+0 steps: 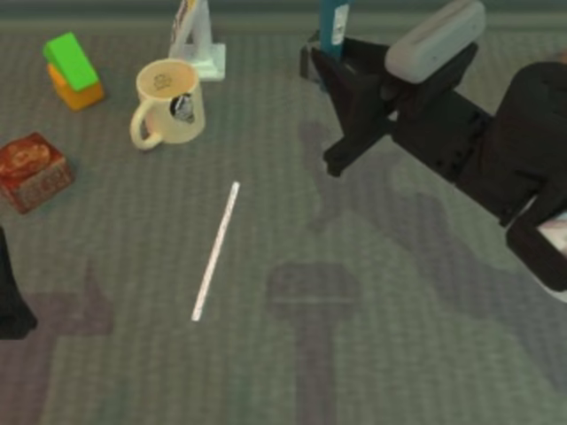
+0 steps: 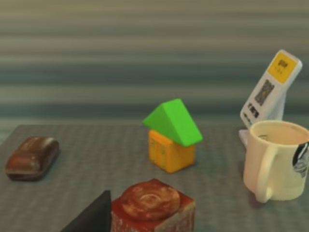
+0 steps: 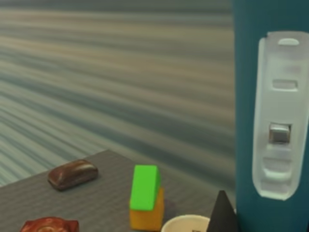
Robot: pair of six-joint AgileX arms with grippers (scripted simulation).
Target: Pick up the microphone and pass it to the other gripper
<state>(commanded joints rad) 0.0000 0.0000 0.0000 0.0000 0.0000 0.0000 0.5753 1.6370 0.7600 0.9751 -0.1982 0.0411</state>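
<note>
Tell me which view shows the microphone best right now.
The right wrist view: the microphone fills its edge, teal handle and white switch panel close up. The top view shows only a short teal piece at the right gripper. The left wrist view misses it.

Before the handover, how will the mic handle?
Mic, by the right gripper at the far edge: looks rigid; its smooth handle may slip; the raised white switch plate could aid grip. Left arm parked at left edge.

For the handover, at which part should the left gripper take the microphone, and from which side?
Probably the teal handle of the microphone below the right gripper, approaching from the table's left. It is held upright near the far edge, and the handle is slim. The left gripper waits at the left edge.
</note>
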